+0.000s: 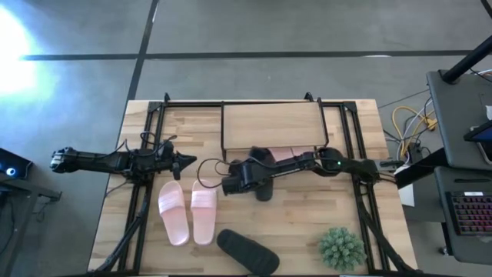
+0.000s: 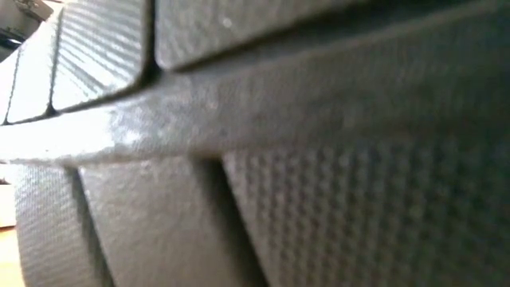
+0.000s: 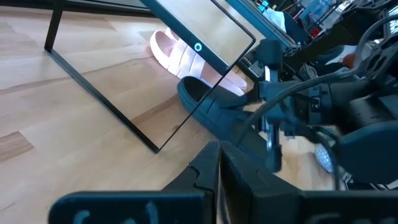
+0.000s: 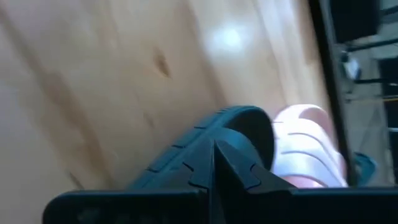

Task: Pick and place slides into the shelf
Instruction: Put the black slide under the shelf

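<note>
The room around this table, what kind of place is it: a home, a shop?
Probably a robotics lab or workshop: bare grey floor, loose cables and a keyboard beside the wooden table with two robot arms.

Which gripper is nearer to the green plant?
The right. The right gripper is up-left of the green plant, by the shelf; the left gripper is farther left.

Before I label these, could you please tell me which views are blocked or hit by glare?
Low view: wholly blocked by a dark textured surface at the lens. High view: bright glare on the floor. Right wrist view: a light reflection on the tabletop.
</note>
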{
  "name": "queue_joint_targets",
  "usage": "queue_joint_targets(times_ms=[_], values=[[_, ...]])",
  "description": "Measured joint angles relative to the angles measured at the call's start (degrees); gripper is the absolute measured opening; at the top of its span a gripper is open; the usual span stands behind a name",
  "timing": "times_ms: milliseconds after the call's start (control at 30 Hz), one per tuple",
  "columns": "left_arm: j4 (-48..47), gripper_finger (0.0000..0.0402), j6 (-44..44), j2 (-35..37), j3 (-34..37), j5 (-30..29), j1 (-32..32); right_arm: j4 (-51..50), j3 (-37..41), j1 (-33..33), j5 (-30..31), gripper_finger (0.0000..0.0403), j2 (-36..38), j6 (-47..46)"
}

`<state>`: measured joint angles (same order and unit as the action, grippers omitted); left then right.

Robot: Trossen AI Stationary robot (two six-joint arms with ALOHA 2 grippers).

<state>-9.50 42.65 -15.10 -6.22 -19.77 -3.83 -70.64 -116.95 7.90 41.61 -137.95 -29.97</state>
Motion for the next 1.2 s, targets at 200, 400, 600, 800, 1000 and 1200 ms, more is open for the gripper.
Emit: queue_joint_targets(times_ms=[200, 400, 600, 800, 1000, 1200], values=[[0.0, 0.0, 0.0, 0.0, 0.0, 0.0, 0.0, -0.9, -0.7, 0.2, 0.6, 0.0009, 0.4, -2.9], [0.0, 0.0, 0.0, 0.0, 0.0, 0.0, 0.0, 6.1, -4.7, 1.8, -18.9, 0.0009, 3.9, 2.1], [0.0, 0.0, 0.1, 0.0, 0.0, 0.0, 0.0, 12.7, -5.6, 2.6, -44.6, 0.0009, 6.9, 1.4], [0.4, 0.0, -1.0, 0.0, 0.0, -3.6, 0.0, 10.3, -5.3, 4.5, -49.5, 0.0023, 8.1, -4.9], [2.0, 0.0, -2.0, 0.4, -0.6, 2.8, 0.0, 8.1, -5.9, 8.7, -51.6, 0.0077, 9.3, -10.7], [4.1, 0.0, -3.0, 0.2, -0.4, 18.6, 0.0, 7.0, -5.7, 13.2, -56.7, 0.0156, 9.4, -13.2]])
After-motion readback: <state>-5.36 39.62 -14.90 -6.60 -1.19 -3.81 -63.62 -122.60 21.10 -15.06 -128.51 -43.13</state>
